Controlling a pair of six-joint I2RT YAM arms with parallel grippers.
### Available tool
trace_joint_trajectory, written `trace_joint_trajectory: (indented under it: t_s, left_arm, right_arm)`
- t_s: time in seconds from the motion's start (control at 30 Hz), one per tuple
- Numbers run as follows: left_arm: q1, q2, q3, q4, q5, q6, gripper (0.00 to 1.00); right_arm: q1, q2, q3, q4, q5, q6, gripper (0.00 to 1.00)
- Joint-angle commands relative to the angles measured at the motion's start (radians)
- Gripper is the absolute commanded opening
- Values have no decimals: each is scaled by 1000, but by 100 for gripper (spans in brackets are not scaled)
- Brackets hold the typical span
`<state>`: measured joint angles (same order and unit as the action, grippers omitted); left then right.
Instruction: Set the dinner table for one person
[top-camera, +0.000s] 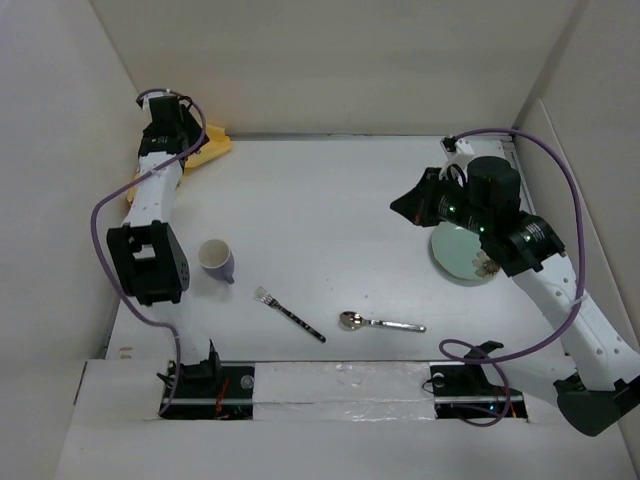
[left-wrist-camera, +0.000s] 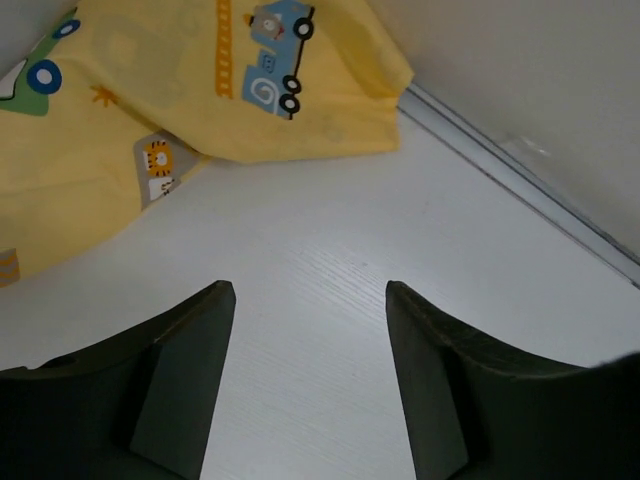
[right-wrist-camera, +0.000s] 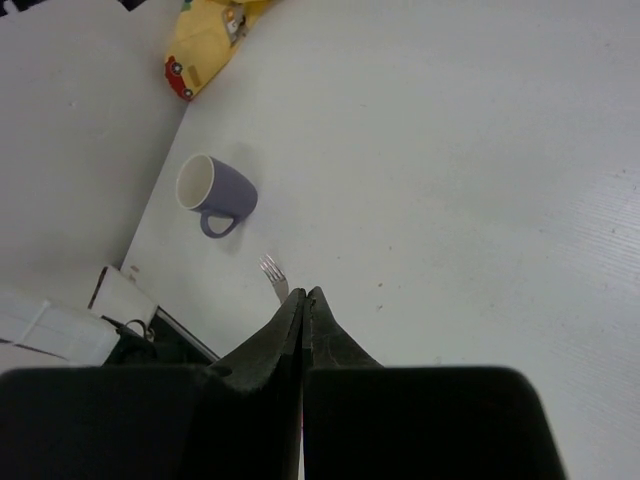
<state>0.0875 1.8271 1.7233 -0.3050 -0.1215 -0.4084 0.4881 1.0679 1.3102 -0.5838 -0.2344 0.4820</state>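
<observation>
table (top-camera: 330, 200): filling mid-frame, plain white, bearing everything
walls (top-camera: 330, 60): closing it in at top, left and right
cloth (top-camera: 212, 147): lying upper left
mug (top-camera: 217, 260), fork (top-camera: 290, 313), spoon (top-camera: 380, 322): sitting apart, lower middle
plate (top-camera: 455, 255): showing at right, partly under the arm
left claw (left-wrist-camera: 310, 295): gaping wide, holding nothing
right claw (right-wrist-camera: 303, 297): pressing shut, empty
</observation>
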Motion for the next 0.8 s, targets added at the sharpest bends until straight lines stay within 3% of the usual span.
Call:
trace_joint_trajectory:
  t_s: [0.0, 0.17, 0.37, 0.63, 0.77]
  left_arm:
    - [58, 99, 97, -23, -23, -44, 59]
    - [109, 230, 200, 20, 45, -87, 66]
    - [109, 409, 315, 61, 108, -153, 67]
    - [118, 587, 383, 176, 215, -289, 62]
    - [118, 644, 413, 230, 244, -343, 53]
  right_arm:
    - [-11, 9, -11, 18, -43, -23, 0]
    - [-20, 44, -11, 19, -69, -29, 0]
    - [-20, 105, 1, 33, -95, -29, 0]
    - [-20, 164, 34, 62, -129, 0, 0]
    - [-20, 181, 38, 61, -111, 23, 0]
